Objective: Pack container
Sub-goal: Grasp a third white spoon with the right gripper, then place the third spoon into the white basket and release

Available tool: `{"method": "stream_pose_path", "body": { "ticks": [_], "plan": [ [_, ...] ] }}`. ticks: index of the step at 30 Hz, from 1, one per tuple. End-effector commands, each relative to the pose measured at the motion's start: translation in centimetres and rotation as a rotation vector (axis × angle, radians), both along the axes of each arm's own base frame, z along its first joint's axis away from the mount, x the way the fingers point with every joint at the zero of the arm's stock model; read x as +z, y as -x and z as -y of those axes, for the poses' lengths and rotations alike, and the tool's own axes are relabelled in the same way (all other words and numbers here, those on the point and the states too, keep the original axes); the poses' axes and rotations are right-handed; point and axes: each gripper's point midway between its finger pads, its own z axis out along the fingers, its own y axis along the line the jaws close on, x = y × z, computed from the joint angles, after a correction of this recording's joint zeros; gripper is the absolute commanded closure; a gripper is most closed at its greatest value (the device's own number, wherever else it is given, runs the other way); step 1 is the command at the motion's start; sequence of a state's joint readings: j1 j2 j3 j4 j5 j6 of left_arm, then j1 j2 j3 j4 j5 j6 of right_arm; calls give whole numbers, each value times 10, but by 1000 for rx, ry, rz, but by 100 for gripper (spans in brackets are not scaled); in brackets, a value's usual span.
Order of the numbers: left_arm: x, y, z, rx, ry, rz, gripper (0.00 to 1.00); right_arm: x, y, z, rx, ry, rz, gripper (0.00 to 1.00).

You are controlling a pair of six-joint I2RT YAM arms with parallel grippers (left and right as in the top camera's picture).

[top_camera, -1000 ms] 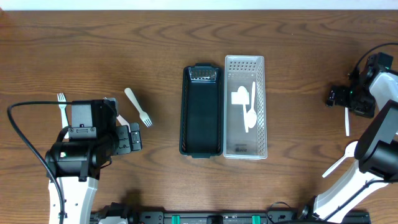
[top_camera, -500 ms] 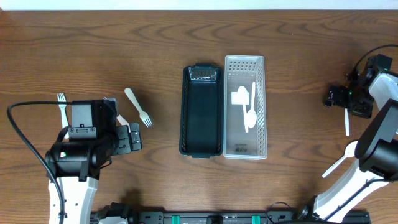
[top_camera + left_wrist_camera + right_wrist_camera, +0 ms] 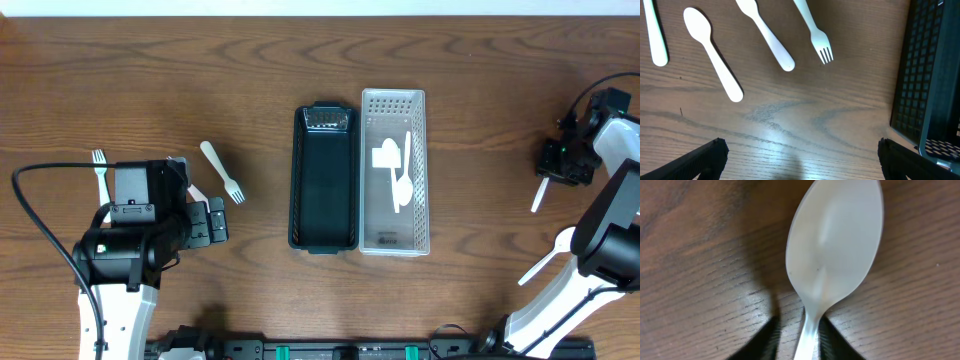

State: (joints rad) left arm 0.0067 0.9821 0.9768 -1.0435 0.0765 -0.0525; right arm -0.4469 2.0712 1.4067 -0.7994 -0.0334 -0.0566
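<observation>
- Table point(image 3: 480, 60): dark wood, with white cutlery loose at both ends.
- Bin point(image 3: 424, 170): clear and perforated, at the centre, with its left wall against a black tray point(image 3: 325, 190). A few white pieces already lie in it, while the tray looks empty.
- Left gripper point(image 3: 213, 221): its fingers are spread wide with nothing between them, well above the table beside the loose pieces.
- Right gripper point(image 3: 558, 162): still closing on a spoon point(image 3: 835, 245) at its thin neck. It is at the far right edge, well apart from the bin.
- Spoon: white, smooth, glossy plastic, with the bowl ahead of the fingers and the handle trailing out behind. It is still on the wood.
- Risks:
  - The hold will be narrow on a slick neck, so the spoon may pivot or slip on the long carry.
  - A swung handle could catch the bin's wall and tip out onto the table or into the tray.
  - The plastic is light, so it may bounce when let go.
- Fork point(image 3: 813, 31): slim tines, lying near the left gripper and not yet packed.
</observation>
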Motion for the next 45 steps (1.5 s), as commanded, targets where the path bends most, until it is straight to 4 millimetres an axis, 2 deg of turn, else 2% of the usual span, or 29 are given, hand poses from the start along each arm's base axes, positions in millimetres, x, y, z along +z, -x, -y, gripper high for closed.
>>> {"method": "stream_pose_path", "body": {
  "ticks": [1,7,11,15,17,18,21,24,27,29,31,34,37,41,44,45],
  "plan": [
    [7,-3,0,8,8,15,2,-13,7,-6,-17,-45,-27,84],
    [7,-3,0,8,8,15,2,-13,6,-7,-47,-48,-24,99],
    [7,-3,0,8,8,15,2,-7,0,-16,-51,-92,10,99],
    [7,-3,0,8,8,16,2,23,-16,-29,-13,-96,84,99],
    [7,-3,0,8,8,16,2,51,-29,-41,28,-84,150,99],
    [7,-3,0,8,8,16,2,72,-38,-52,62,-75,201,99],
    [7,-3,0,8,8,16,2,119,-51,-86,151,-66,305,99],
    [7,-3,0,8,8,16,2,167,-56,-137,257,-57,411,99],
    [7,-3,0,8,8,16,2,196,-55,-189,341,-81,484,99],
    [7,-3,0,8,8,16,2,205,-53,-222,368,-115,509,99],
    [7,-3,0,8,8,16,2,206,-51,-253,384,-152,510,99],
    [7,-3,0,8,8,16,2,190,-49,-286,382,-158,469,98],
    [7,-3,0,8,8,16,2,162,-47,-305,395,-136,399,99],
    [7,-3,0,8,8,16,2,108,-38,-328,444,-131,254,98],
    [7,-3,0,8,8,15,2,73,-29,-334,464,-121,153,99],
    [7,-3,0,8,8,15,2,69,-28,-335,465,-120,141,99]
  ]
}}
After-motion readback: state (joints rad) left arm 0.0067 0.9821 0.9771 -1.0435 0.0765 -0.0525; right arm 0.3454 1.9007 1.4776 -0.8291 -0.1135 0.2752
